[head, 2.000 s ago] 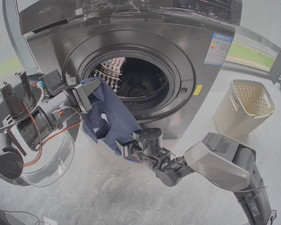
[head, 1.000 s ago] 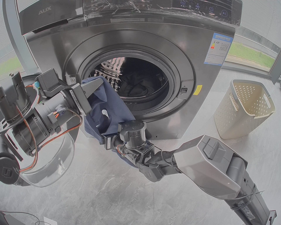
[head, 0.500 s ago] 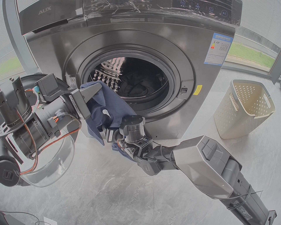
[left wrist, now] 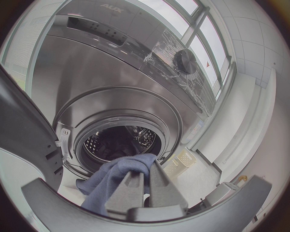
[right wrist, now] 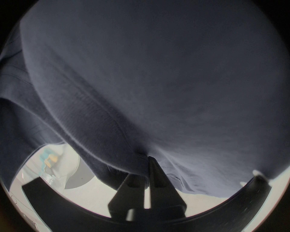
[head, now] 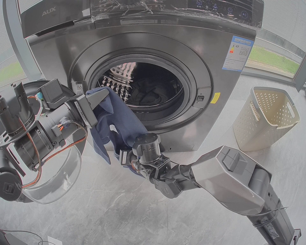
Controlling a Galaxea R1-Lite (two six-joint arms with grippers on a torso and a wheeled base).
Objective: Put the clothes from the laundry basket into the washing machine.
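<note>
Left gripper (head: 105,92) clamped on upper edge of navy garment (head: 122,122), just outside washing machine (head: 204,57) drum opening. Right gripper (right wrist: 148,161) closed, seemingly pinching garment's lower fold. Laundry basket (head: 248,127) stands right of machine.

You'll find a brand logo (head: 48,11) in pale letters on the washing machine (head: 204,57), up and left of its door opening (head: 149,86). Up and right of the opening is a blue label (head: 238,52) with a QR code, its print too small to read. Just right of the opening sits a yellow sticker (head: 215,97). Above it, icons (head: 223,9) line the control panel. Below-left, the navy garment (head: 121,121) shows an unreadable white tag (head: 113,128).
</note>
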